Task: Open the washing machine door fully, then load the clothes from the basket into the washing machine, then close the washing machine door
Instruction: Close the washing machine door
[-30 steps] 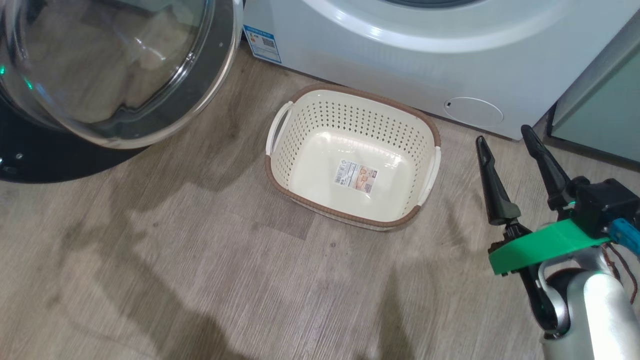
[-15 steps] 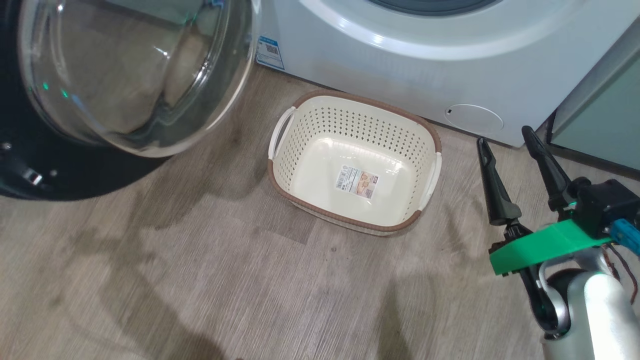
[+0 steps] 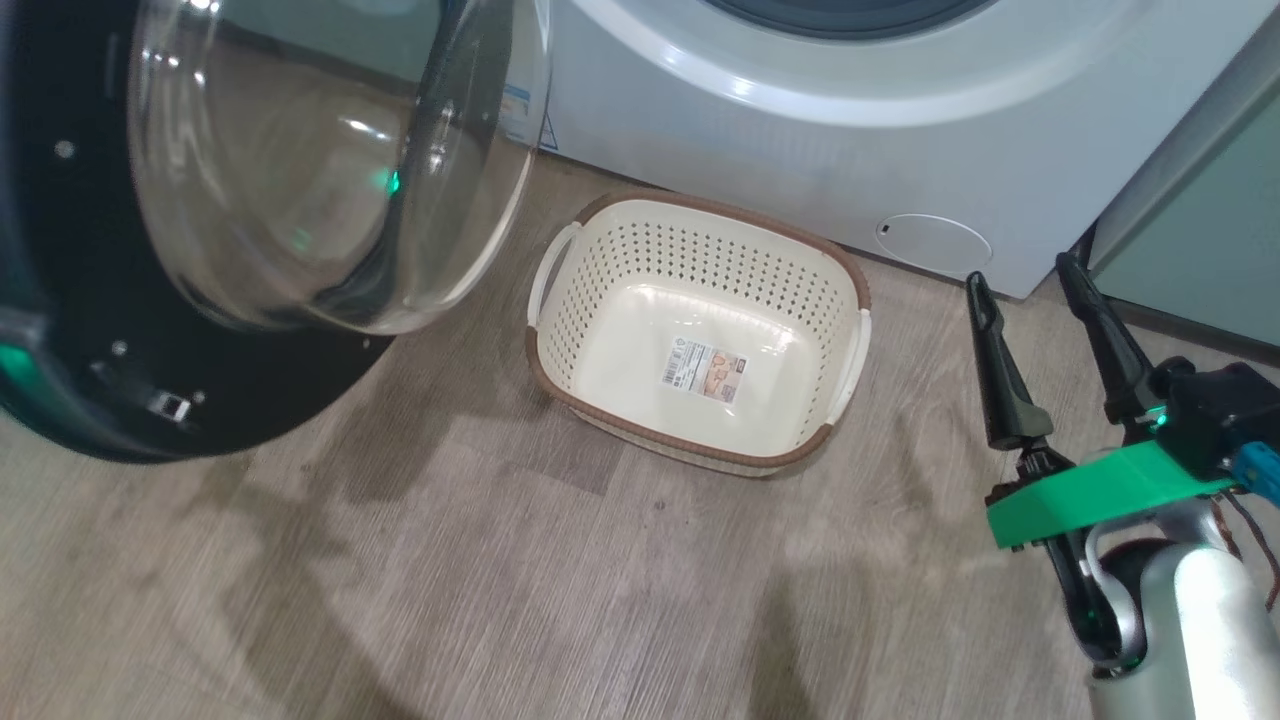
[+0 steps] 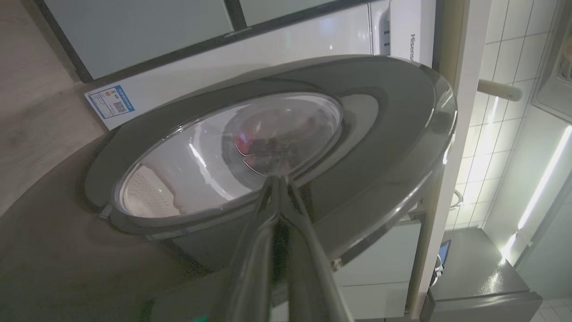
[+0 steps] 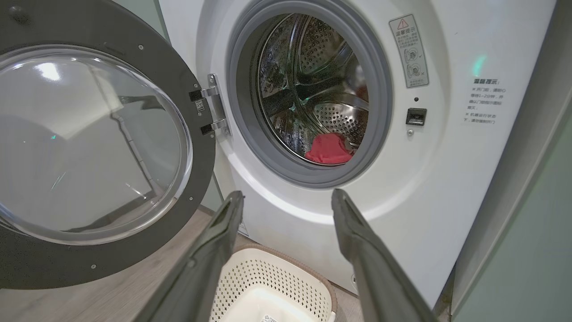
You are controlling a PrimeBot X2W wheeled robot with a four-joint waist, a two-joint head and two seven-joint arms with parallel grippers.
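Observation:
The washing machine door (image 3: 80,330) stands open at the left, its black rim around a clear glass bowl. In the left wrist view my left gripper (image 4: 279,181) is shut, with its tips at the door's (image 4: 380,134) outer face. The white washing machine (image 3: 780,150) fills the top. Red clothes (image 5: 328,149) lie inside its steel drum. The cream basket (image 3: 700,250) sits on the floor before the machine, holding nothing but its label sticker. My right gripper (image 3: 1020,272) hangs open to the right of the basket. In its own view this gripper (image 5: 287,195) points at the drum opening.
A pale green cabinet (image 3: 1200,230) stands right of the machine, close to my right arm. The round filter cap (image 3: 933,243) is low on the machine's front. A wooden floor (image 3: 500,580) stretches in front of the basket.
The door has swung rightward in the head view, toward the machine, and now shows more of its black inner rim. The view has shifted slightly. My right gripper has stayed open, roughly in place.

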